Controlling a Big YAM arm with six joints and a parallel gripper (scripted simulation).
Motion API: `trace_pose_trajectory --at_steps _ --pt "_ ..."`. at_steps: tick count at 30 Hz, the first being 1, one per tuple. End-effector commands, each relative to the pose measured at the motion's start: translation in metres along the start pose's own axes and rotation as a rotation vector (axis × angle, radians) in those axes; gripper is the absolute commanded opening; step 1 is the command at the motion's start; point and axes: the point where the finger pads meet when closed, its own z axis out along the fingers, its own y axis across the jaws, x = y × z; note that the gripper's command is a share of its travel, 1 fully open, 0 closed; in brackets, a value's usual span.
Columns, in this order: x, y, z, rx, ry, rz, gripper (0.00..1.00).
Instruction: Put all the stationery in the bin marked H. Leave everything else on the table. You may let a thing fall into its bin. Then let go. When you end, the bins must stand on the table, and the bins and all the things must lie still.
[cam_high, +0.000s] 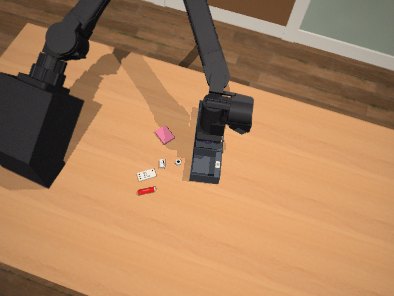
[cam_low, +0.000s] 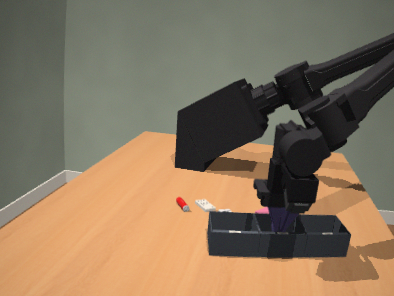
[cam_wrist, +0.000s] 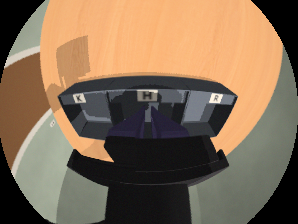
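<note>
The gripper (cam_low: 281, 224), almost closed on nothing, reaches into the H-marked middle compartment of the dark three-part bin (cam_low: 235, 244). In the top view a flat pink pad (cam_high: 164, 134) lies on the table at ten o'clock. A small white block (cam_high: 162, 163), a domino (cam_high: 146, 174) and a red lighter (cam_high: 147, 191) lie toward eight.

Plain room: wooden table (cam_high: 300, 225), plank floor (cam_high: 325, 65).

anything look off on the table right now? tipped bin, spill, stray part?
Nothing stands out. The bin row stands upright and level on the table. The pink pad, white card, red stick and two small bits lie flat beside it. The gripper reaches into the middle bin.
</note>
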Motion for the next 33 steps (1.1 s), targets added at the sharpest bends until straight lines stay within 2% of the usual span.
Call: trace_pose_trajectory --at_steps 1,9,13,16,17,22,28,30,33 --pt "-0.001 0.004 0.004 0.001 -0.001 -0.010 0.09" --pt "-0.002 0.005 0.003 0.001 -0.002 -0.012 0.09" --pt "-0.012 0.001 -0.021 0.009 -0.036 -0.014 0.09" --pt "-0.013 0.001 -0.022 0.009 -0.037 -0.017 0.09" --pt "-0.009 -0.004 -0.015 0.004 -0.017 -0.004 0.09" --pt "-0.017 0.003 -0.032 0.008 -0.042 -0.024 0.09" --pt "-0.014 0.001 -0.033 0.005 -0.026 -0.019 0.09" --pt "-0.017 0.002 -0.042 0.008 -0.041 -0.023 0.09" --pt "-0.017 0.003 -0.044 0.009 -0.043 -0.025 0.09"
